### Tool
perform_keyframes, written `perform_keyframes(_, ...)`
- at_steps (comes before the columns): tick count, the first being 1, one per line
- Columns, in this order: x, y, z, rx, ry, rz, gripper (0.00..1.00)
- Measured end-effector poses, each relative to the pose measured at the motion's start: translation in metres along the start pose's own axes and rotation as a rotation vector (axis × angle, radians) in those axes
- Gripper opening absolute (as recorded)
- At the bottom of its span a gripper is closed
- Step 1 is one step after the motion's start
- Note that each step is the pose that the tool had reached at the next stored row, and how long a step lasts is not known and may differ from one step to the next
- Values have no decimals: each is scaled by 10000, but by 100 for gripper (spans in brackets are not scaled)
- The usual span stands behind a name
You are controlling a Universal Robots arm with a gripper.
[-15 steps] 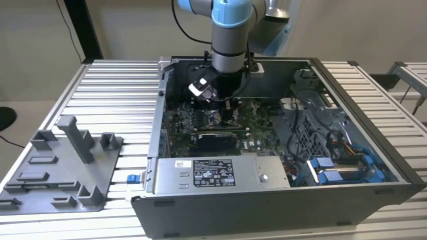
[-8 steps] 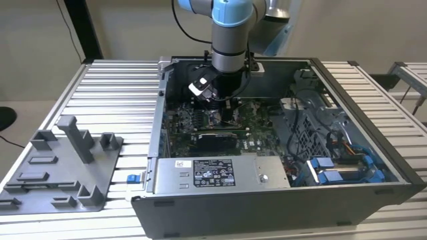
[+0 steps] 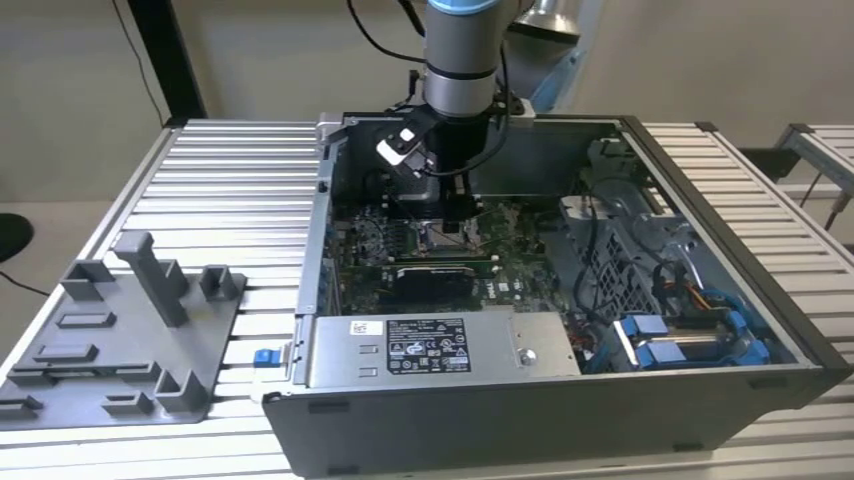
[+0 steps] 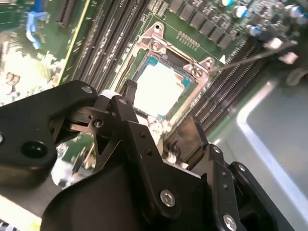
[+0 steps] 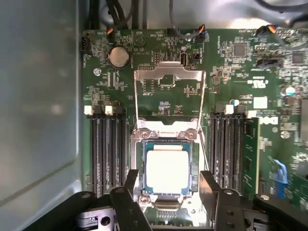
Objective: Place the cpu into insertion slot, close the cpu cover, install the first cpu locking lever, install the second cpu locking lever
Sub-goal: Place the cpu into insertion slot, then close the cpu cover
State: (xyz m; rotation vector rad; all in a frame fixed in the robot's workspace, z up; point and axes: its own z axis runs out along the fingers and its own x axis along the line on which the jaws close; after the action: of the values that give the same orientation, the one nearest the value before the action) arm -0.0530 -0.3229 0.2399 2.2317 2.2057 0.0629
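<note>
In insertion slot (image 5: 135, 161): cpu (image 5: 167, 171) seated; cpu cover (image 5: 168, 71) swung open; tool (image 5: 171, 185) spread apart, flanking cpu.

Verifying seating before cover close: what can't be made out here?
- Exterior view: insertion slot detail too small; the arm overhangs it.
- First wrist view: the slot's side rims sit behind fingers of the end effector.
- Second wrist view: one cpu corner is hidden behind a finger.

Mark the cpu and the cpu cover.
the cpu (image 5: 167, 169): first wrist view, centre of its silver face.
the cpu cover (image 5: 169, 67): first wrist view, end bar of the open frame, away from the hinge.
</note>
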Motion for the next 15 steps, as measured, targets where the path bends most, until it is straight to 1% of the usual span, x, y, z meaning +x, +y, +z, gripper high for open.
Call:
perform_keyframes(4, 5, 6, -184, 0, 0, 0, 100)
perform_keyframes(7, 8, 10, -307, 4, 2, -2, 100)
perform_keyframes(8, 8, 10, -320, 6, 0, -1, 100)
perform_keyframes(13, 8, 10, -321, 6, 1, 0, 100)
perform_keyframes(14, 8, 10, -321, 6, 1, 0, 0)
perform_keyframes(15, 8, 10, -321, 5, 1, 0, 0)
